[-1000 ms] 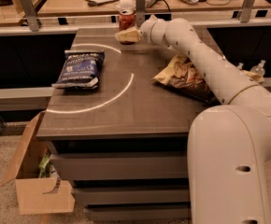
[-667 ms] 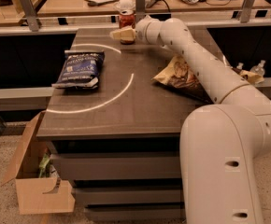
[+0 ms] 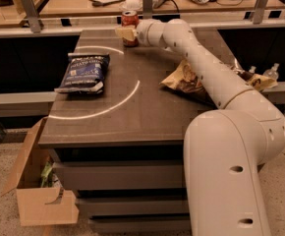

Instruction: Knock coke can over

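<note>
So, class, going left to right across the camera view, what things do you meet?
Cardboard box on the floor → dark blue chip bag → coke can, with the gripper at it → brown chip bag.

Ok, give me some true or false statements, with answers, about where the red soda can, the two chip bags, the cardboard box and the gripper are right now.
1. The small red cylindrical coke can lies tipped on its side. False: it stands upright near the far edge of the dark table.
2. The gripper is right at the can, in front of its lower half. True.
3. The dark blue chip bag lies inside the open cardboard box. False: it lies flat on the table, and the box stands on the floor beside it.
4. The white arm partly hides the brown-and-yellow chip bag. True.
</note>
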`<state>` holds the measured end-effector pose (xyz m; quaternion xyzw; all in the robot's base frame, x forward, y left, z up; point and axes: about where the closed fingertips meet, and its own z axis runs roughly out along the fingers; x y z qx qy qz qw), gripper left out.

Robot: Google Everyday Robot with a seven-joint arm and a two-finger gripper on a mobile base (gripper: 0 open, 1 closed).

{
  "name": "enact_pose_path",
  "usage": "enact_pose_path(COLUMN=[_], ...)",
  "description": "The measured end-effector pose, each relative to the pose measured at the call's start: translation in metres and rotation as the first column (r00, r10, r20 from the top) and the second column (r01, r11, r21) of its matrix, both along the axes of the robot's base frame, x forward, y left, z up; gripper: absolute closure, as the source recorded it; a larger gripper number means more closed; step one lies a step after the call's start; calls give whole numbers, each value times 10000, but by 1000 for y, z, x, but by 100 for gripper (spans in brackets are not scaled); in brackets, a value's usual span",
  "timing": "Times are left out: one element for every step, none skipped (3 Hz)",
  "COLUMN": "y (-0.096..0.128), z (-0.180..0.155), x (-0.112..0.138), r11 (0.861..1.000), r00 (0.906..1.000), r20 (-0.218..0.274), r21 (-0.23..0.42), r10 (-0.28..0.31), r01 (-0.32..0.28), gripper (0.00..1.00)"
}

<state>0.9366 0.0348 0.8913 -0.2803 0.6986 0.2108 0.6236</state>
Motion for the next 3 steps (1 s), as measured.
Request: enact_pose_path(y=[2, -1, -18], z=[2, 15, 45], x=[-2, -12, -44], r11=[9999, 9985, 9835], r00=[9999, 9986, 9874], r20=[-19, 176, 515], r21=[17, -225, -1109], r10=[100, 504, 1495], r01=[-100, -500, -1431], gripper=[63, 87, 100])
